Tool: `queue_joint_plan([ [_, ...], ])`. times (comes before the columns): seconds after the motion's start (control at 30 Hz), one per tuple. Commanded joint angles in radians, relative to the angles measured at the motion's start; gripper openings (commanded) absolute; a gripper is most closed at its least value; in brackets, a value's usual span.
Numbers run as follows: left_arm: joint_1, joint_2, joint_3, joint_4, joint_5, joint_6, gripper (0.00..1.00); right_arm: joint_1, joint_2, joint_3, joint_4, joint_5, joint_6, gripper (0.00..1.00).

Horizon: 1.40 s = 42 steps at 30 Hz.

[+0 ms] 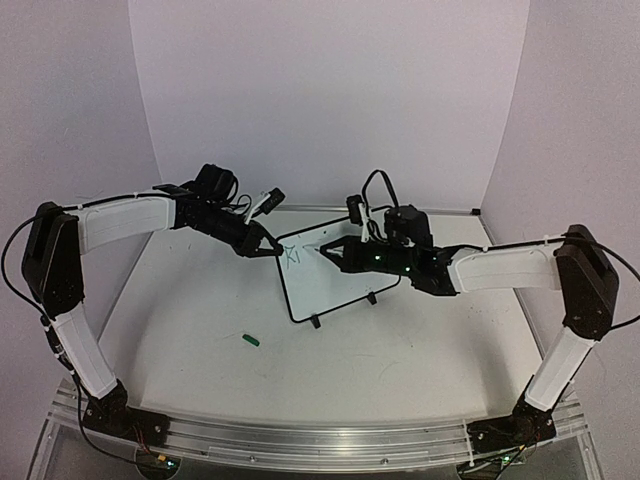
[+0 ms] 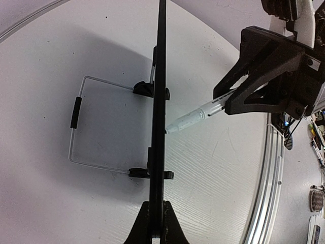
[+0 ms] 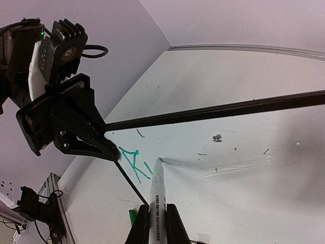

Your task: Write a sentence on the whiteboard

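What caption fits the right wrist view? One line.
Marker in right gripper touches the whiteboard beside green strokes; left gripper clamps the frame.

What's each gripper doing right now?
The left gripper: closed on the whiteboard edge.
The right gripper: closed on the marker, tip against the board.

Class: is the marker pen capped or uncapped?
Uncapped: the white marker pen shows a bare tip touching the black-framed whiteboard; a green cap lies on the table.
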Motion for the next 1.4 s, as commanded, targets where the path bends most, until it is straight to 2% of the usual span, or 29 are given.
queue_joint_plan([
  [0.0, -0.018, 0.0, 0.012, -0.058, -0.057, 0.042, 0.0, -0.007, 0.037, 0.059, 0.031, -0.034, -0.007, 0.0],
  [0.2, -0.018, 0.003, 0.013, -0.06, -0.059, 0.043, 0.0, -0.007, 0.065, 0.068, 0.024, -0.084, -0.009, 0.0],
  [0.8, -0.019, 0.002, 0.013, -0.061, -0.062, 0.044, 0.0, -0.007, -0.013, -0.032, 0.018, 0.041, -0.002, 0.0],
  [1.37, -0.022, 0.005, 0.014, -0.061, -0.064, 0.045, 0.0, -0.005, 0.055, 0.001, -0.021, -0.067, -0.014, 0.0],
])
